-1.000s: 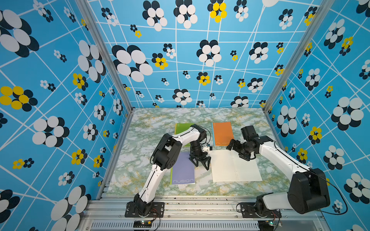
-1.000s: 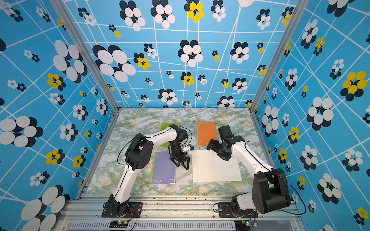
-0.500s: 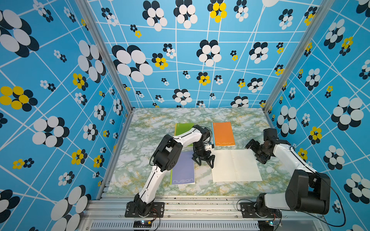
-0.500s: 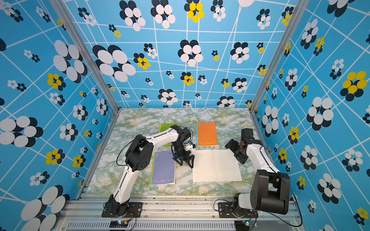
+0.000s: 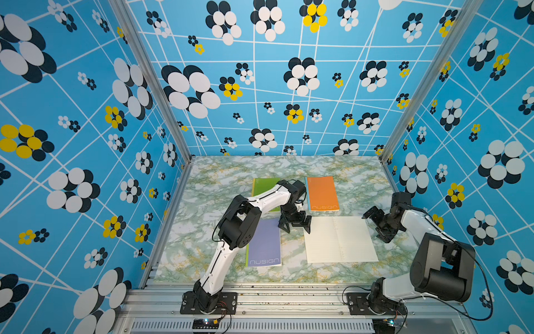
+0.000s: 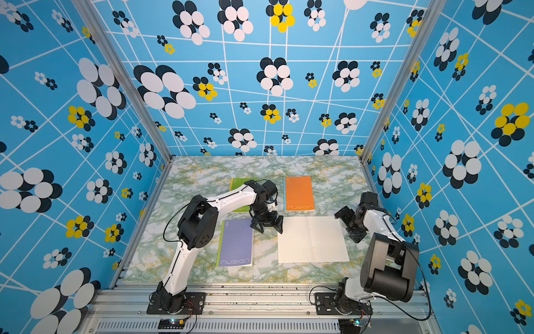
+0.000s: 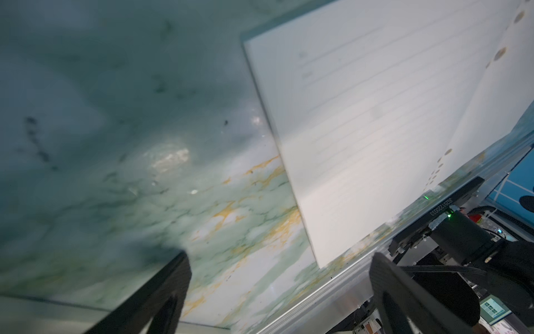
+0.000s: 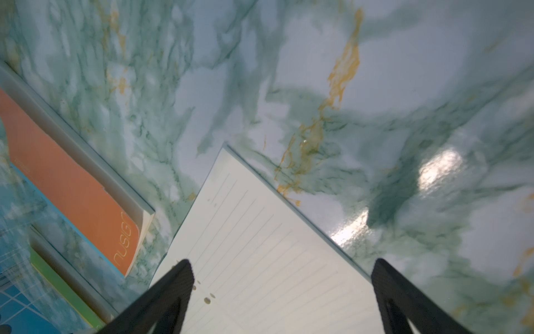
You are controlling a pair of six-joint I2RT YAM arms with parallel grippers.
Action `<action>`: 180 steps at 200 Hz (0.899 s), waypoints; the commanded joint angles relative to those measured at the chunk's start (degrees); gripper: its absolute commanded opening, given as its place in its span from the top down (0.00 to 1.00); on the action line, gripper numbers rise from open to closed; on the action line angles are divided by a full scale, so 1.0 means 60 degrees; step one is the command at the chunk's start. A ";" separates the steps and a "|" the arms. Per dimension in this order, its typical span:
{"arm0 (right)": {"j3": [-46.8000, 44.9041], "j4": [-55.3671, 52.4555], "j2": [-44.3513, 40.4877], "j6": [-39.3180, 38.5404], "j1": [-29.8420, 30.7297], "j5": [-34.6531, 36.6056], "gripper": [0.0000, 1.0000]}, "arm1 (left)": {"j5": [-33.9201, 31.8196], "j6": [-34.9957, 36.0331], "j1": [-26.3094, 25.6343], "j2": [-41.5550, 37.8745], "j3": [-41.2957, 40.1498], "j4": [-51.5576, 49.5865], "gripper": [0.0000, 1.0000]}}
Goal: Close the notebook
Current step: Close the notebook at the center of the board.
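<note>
The notebook lies open and flat on the marble table, showing lined cream pages. My left gripper hangs open just off the notebook's far left corner, nothing between its fingers. In the left wrist view the notebook lies beside the open left gripper. My right gripper is open by the far right corner. In the right wrist view the page corner lies under the open right gripper, which holds nothing.
Three shut notebooks lie nearby: an orange one just behind the open one, a green one partly under my left arm, and a purple one at the front left. Patterned blue walls enclose the table.
My right arm has drawn back to the right, from over the notebook's far edge to its right corner. The left gripper has opened a little wider and edged toward the notebook's left corner.
</note>
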 commanded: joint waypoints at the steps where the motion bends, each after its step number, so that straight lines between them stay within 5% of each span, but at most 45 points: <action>1: -0.0026 0.0203 0.0291 -0.0220 -0.0055 -0.0213 0.01 | -0.0707 -0.1057 -0.0049 0.0027 -0.0195 0.0187 0.00; 180: -0.1841 0.0406 -0.0435 -0.0197 0.0501 -0.1088 0.01 | -0.0173 -0.2984 -0.0181 0.0241 -0.0905 0.0839 0.00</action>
